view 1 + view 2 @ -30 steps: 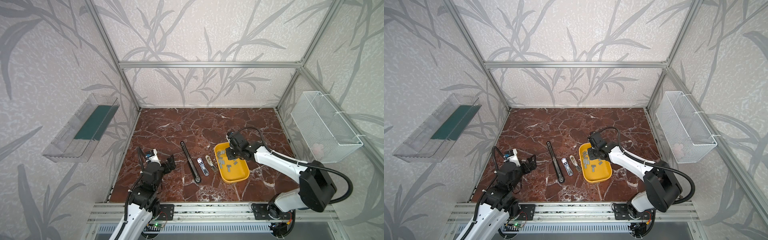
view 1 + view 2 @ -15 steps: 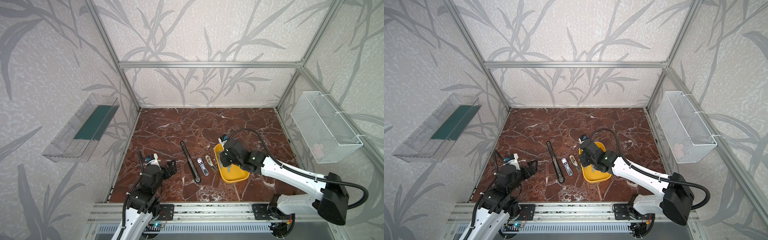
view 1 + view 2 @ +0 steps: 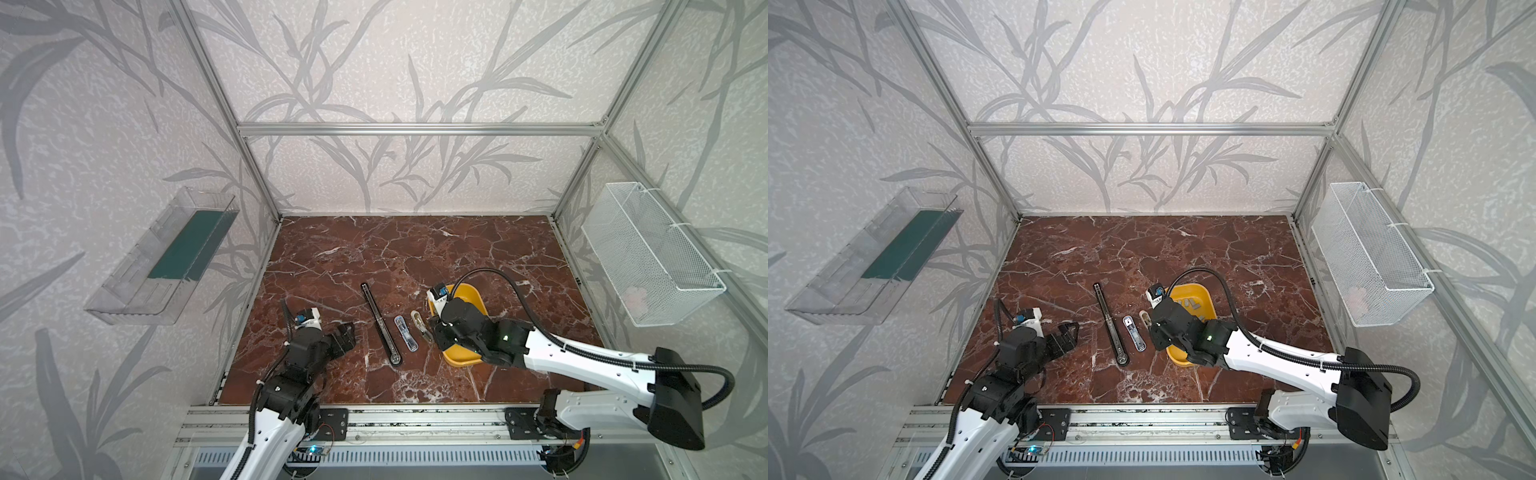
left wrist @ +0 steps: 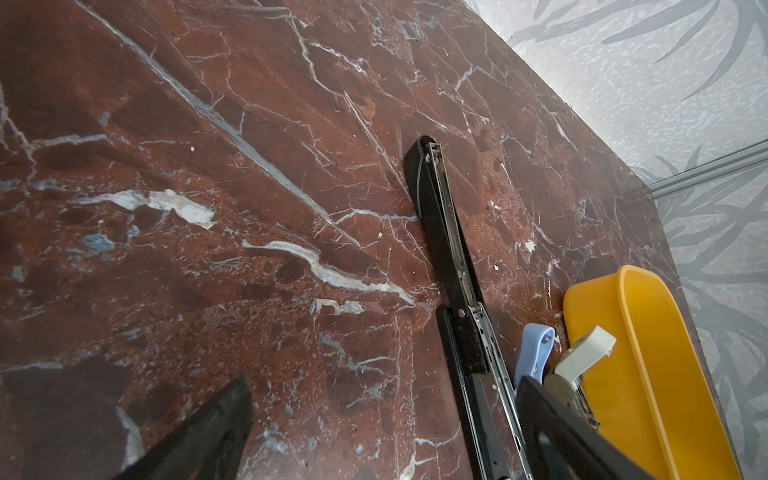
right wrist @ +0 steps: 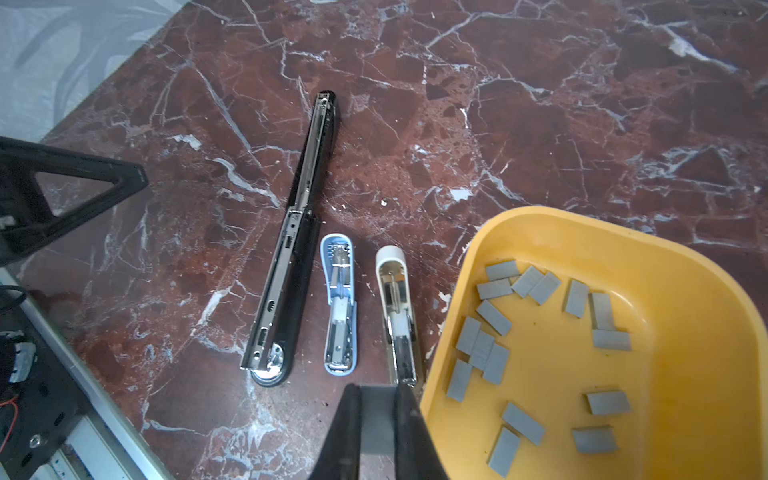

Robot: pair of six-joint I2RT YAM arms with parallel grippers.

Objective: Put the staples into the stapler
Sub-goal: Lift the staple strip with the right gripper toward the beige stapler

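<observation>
Reading the marble table [image 3: 415,257] in both top views like a clock, 12 at the back wall: the yellow tray [image 5: 540,214] sits just off centre toward 4 o'clock. The staples [image 5: 494,318] are in it, a loose scatter of flat grey strips on the tray floor (well over a dozen, a few overlapping).

At the tray's 9 o'clock three staplers lie side by side, all opened up with their metal rails facing up. The white stapler [image 5: 395,299] is just beside the tray rim. Next comes the blue stapler [image 5: 340,307], then the long black stapler [image 5: 297,232], which is way longer than the other two.

The right gripper [image 5: 376,392] is clamped tight on one grey staple strip [image 5: 376,415], pinched upright between its fingers. It sits at the 6 o'clock end of the white stapler, with the tray rim right at its 3 o'clock. I can't tell whether the strip actually touches the stapler.

The left gripper [image 3: 347,334] is spread wide with nothing in it. It's low over bare marble at about 9 o'clock from the long black stapler, near it but not touching.
</observation>
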